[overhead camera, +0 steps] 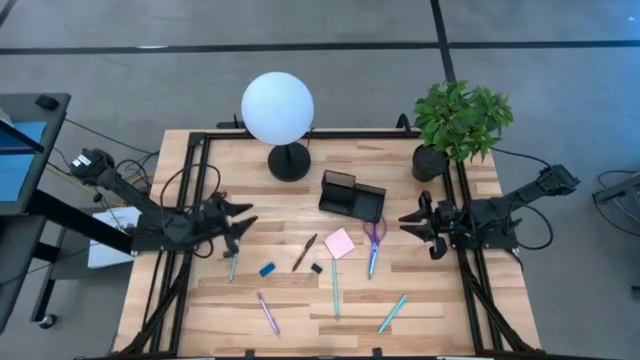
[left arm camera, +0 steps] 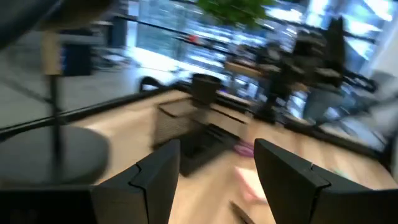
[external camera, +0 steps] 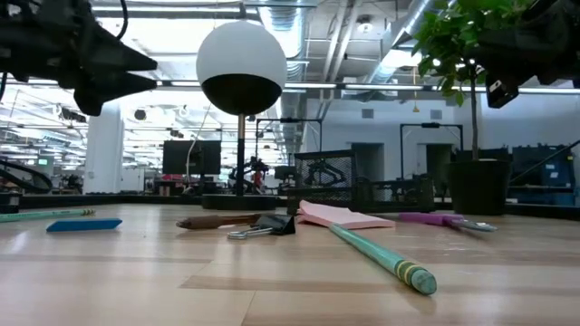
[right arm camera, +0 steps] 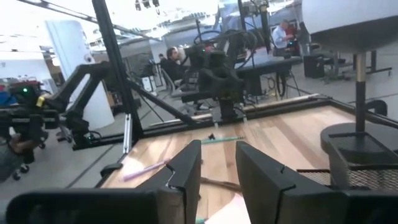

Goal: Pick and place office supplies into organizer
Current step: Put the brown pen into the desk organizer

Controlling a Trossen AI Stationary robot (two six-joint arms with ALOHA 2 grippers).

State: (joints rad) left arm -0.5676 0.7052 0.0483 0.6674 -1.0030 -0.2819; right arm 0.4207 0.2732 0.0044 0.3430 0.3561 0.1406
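The black organizer (overhead camera: 352,195) stands at the table's far middle. In front of it lie purple-handled scissors (overhead camera: 373,240), a pink sticky pad (overhead camera: 339,243), a dark pen (overhead camera: 305,252), a black clip (overhead camera: 317,268), a blue block (overhead camera: 267,269), teal pens (overhead camera: 335,290) (overhead camera: 392,313) (overhead camera: 232,265) and a purple pen (overhead camera: 268,312). My left gripper (overhead camera: 240,215) hovers open at the left, above the table, pointing level toward the organizer (left arm camera: 199,118). My right gripper (overhead camera: 408,222) hovers at the right, level, its fingers (right arm camera: 189,168) a little apart with nothing between them.
A white globe lamp (overhead camera: 278,108) on a round black base (overhead camera: 290,162) stands at the far middle, left of the organizer. A potted plant (overhead camera: 460,120) stands at the far right corner. A black frame rail (overhead camera: 200,135) borders the table.
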